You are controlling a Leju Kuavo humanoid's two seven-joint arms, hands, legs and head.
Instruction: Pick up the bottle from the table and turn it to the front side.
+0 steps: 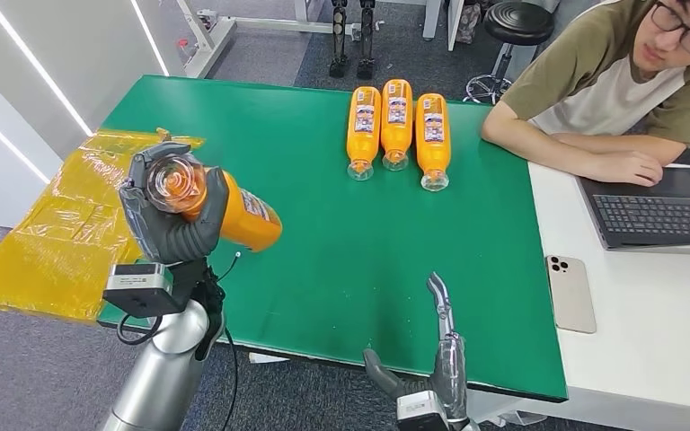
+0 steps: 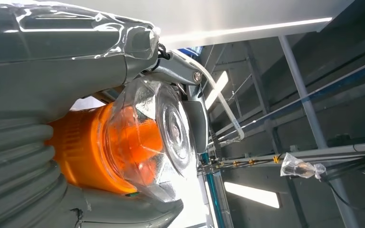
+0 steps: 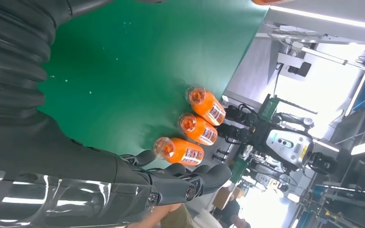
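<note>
bottle (image 1: 234, 211) gripped in left robot hand (image 1: 172, 211), above table (image 1: 341, 260)

Cap end of held bottle (image 1: 234, 214) partly covered by left hand (image 1: 172, 215); its label largely exposed, print unreadable. In left wrist view, bottle body partly hidden behind clear cap (image 2: 159, 137). Right hand (image 1: 431, 364) cut off by lower edge of head view. Label print on three lying bottles (image 1: 396, 126) too small to be read. Laptop (image 1: 660, 211) cut by right edge. Person partly cropped at right edge.
</note>
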